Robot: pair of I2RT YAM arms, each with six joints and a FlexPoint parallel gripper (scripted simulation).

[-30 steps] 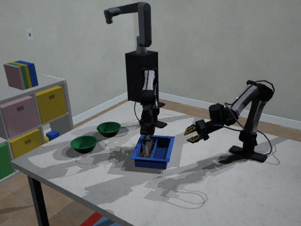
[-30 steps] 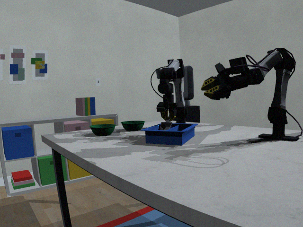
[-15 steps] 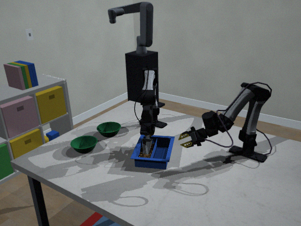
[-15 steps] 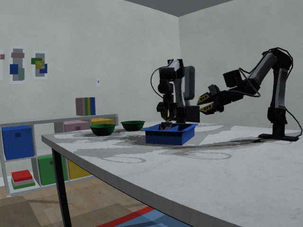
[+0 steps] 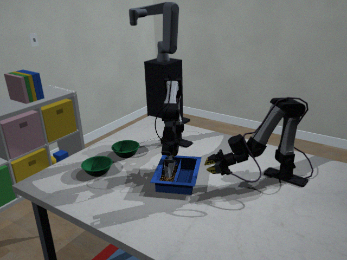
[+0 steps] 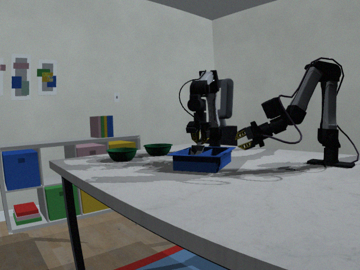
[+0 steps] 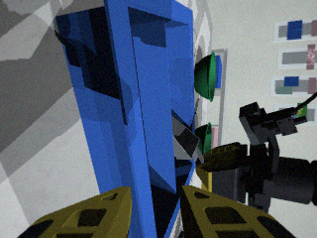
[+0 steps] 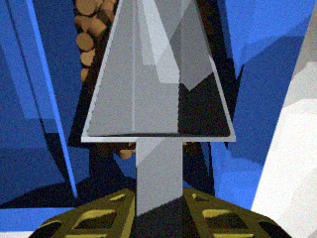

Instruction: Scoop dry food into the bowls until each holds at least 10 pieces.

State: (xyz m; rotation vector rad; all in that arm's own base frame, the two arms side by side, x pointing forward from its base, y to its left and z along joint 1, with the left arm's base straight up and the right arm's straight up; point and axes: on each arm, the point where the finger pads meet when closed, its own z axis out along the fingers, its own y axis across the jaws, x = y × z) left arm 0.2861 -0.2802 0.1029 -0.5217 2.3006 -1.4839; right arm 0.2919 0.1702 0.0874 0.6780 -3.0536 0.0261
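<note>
The blue box (image 5: 173, 188) (image 6: 194, 164) (image 7: 154, 74) stands on the table. Brown food pieces (image 5: 167, 179) (image 8: 85, 41) lie in one compartment; the other looks empty. My right gripper (image 5: 169, 155) (image 6: 200, 142) (image 8: 158, 196) is shut on the handle of the metal scoop (image 5: 169, 168) (image 6: 197, 149) (image 8: 156, 99), whose pan is inside the food compartment. No pieces show in the visible part of the pan. My left gripper (image 5: 206, 166) (image 6: 238, 143) (image 7: 156, 194) is partly open and empty, beside the box's empty-compartment side. Two green bowls (image 5: 96, 165) (image 5: 126, 148) (image 6: 122, 154) (image 6: 157, 149) stand upright; their contents are unclear.
Both bowls stand on the far side of the box from my left arm (image 5: 266, 131). A low shelf (image 5: 53, 90) with coloured bins stands beyond the table (image 5: 266, 223). A grey arm (image 5: 171, 27) on a black pedestal stands behind my right arm.
</note>
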